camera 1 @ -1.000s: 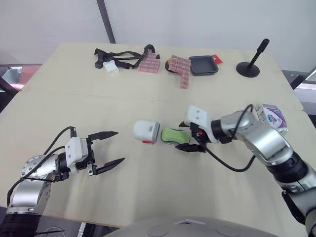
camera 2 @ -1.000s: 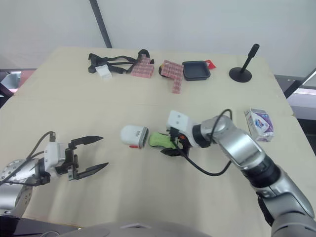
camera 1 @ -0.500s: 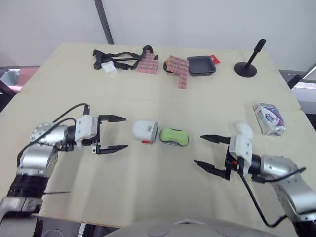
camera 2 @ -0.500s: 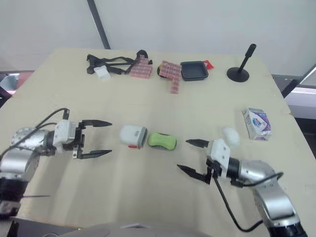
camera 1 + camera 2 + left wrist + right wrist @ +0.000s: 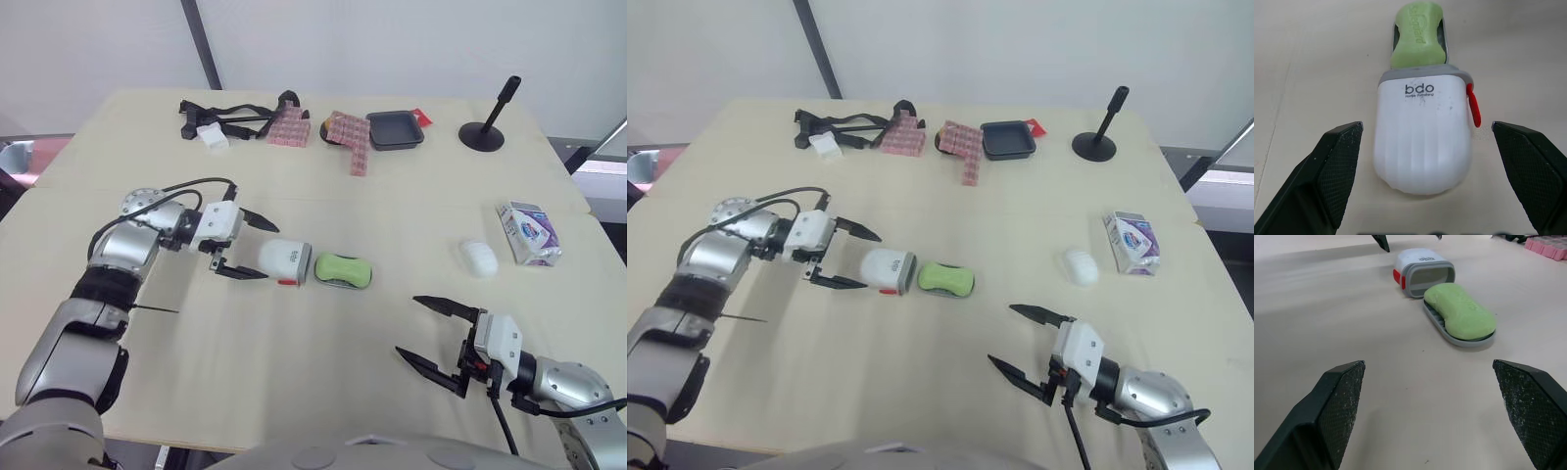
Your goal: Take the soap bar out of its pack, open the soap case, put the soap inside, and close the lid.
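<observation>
A white soap case cover (image 5: 285,261) with a red tab lies on its side mid-table, its open mouth facing a green soap bar (image 5: 343,267) that rests on the grey inner tray (image 5: 1469,340). My left gripper (image 5: 269,253) is open, one finger on each side of the cover's closed end, without touching it. In the left wrist view the cover (image 5: 1422,132) sits between the fingers (image 5: 1327,176), with the soap (image 5: 1418,34) beyond it. My right gripper (image 5: 408,325) is open and holds nothing, near the front right, well away from the soap. The soap pack (image 5: 529,233) lies at the right edge.
A white oval object (image 5: 479,258) lies beside the pack. At the back stand a black tray (image 5: 395,129), pink blocks (image 5: 294,125), black straps (image 5: 230,110), a small white box (image 5: 212,137) and a black stand (image 5: 487,132).
My right gripper let go at the soap tray and pulled back to the front right, open. My left gripper moved in from the front left to straddle the cover.
</observation>
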Robot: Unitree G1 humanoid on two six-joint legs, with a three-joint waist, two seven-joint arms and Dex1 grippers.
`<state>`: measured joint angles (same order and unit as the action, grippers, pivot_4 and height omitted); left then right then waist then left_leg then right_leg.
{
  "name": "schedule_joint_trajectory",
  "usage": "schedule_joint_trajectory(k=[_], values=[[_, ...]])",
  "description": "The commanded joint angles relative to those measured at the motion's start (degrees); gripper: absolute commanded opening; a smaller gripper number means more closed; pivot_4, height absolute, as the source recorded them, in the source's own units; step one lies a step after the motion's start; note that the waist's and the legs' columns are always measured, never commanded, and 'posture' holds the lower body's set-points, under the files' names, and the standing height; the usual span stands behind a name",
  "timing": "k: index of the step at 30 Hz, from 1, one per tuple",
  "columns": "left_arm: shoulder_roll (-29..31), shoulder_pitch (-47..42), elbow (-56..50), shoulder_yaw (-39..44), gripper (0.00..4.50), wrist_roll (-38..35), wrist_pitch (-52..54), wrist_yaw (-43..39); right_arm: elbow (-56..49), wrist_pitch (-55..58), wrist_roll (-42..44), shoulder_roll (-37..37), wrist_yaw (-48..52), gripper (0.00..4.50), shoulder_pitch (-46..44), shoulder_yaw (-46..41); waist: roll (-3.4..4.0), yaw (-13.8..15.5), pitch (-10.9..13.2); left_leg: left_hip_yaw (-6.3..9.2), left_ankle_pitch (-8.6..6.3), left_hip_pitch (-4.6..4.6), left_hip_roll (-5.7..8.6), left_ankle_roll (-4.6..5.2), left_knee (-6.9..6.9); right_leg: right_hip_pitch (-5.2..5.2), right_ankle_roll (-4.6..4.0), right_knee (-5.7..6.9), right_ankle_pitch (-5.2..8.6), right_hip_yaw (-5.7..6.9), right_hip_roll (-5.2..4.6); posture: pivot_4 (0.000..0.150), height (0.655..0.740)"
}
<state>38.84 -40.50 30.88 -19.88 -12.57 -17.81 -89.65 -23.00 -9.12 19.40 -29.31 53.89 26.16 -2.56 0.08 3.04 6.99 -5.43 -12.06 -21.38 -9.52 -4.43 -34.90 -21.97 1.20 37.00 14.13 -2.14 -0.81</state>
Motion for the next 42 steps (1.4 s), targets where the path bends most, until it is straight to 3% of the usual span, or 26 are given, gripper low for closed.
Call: schedule_joint_trajectory(k=[1, 11, 26, 42], values=[[0.5, -1.9, 2.8, -2.6, 4.50, 3.3, -2.5, -2.9, -2.7, -0.4, 0.3, -0.7, -1.1, 4.49, 0.4, -0.4, 0.00, 0.0, 0.0, 0.00, 0.01, 0.00, 0.00, -0.02, 0.00, 0.01, 0.00, 0.00, 0.00, 0.00, 0.00, 0.150, 0.7400], [-4.6, -2.0, 6.0, -1.0, 4.50, 8.3, -5.2, 3.9, -3.3, -0.9, -0.4, -0.9, -2.3, 4.49, 0.9, 0.8, -0.02, 0.1, 0.0, 0.15, 0.01, 0.01, 0.01, -0.03, 0.02, 0.26, 0.01, -0.24, 0.00, 0.23, -0.05, 0.150, 0.7400], [-4.1, 0.6, -0.7, 2.4, 4.50, 3.4, 0.5, -1.5, -4.8, -0.2, -0.5, -2.9, -2.7, 4.49, 0.8, 2.0, -0.02, 0.1, 0.0, 0.19, 0.00, -0.01, 0.00, 0.00, 0.05, 0.28, 0.01, -0.31, -0.01, 0.30, -0.06, 0.150, 0.7400], [-5.9, 0.7, 2.8, 1.6, 4.50, 8.2, -3.4, 2.0, -2.5, 0.3, -0.6, -3.6, -1.9, 4.49, -1.9, 2.6, -0.01, 0.2, 0.0, 0.19, -0.01, -0.02, 0.01, 0.03, 0.06, 0.28, 0.01, -0.34, -0.01, 0.32, -0.07, 0.150, 0.7400]])
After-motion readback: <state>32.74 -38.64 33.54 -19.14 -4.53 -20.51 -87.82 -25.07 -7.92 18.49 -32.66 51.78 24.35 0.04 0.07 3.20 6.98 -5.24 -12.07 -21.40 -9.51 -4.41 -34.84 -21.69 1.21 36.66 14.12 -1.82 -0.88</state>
